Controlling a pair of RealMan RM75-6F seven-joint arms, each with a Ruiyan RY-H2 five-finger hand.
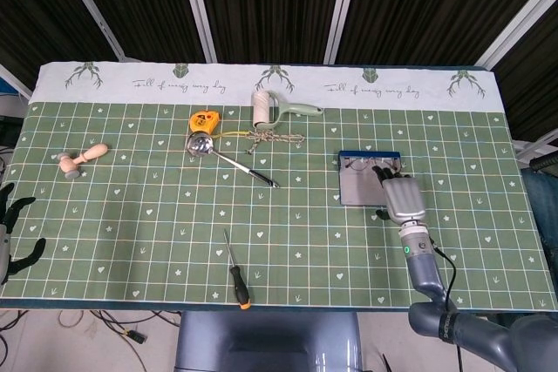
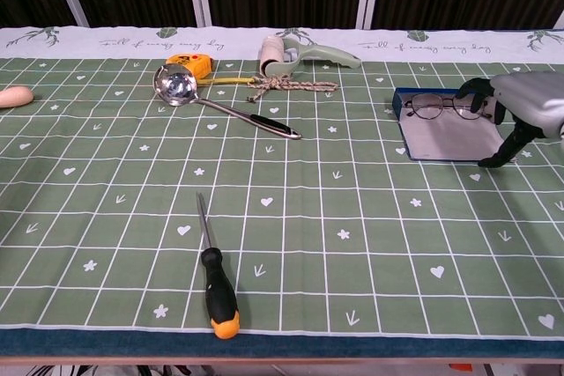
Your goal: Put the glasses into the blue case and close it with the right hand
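Observation:
The blue case lies open at the right of the table, its grey inside facing up. The glasses rest on its grey inside near the far blue edge, seen as well in the head view as glasses in the case. My right hand hovers at the case's right edge with its fingers spread, holding nothing; its fingertips are close to the right end of the glasses. In the head view the right hand is at the case's near right corner. My left hand hangs at the table's near left edge, fingers apart and empty.
A ladle, a yellow tape measure, a lint roller and a knot of rope lie at the back middle. A screwdriver lies near the front edge. A wooden piece sits far left.

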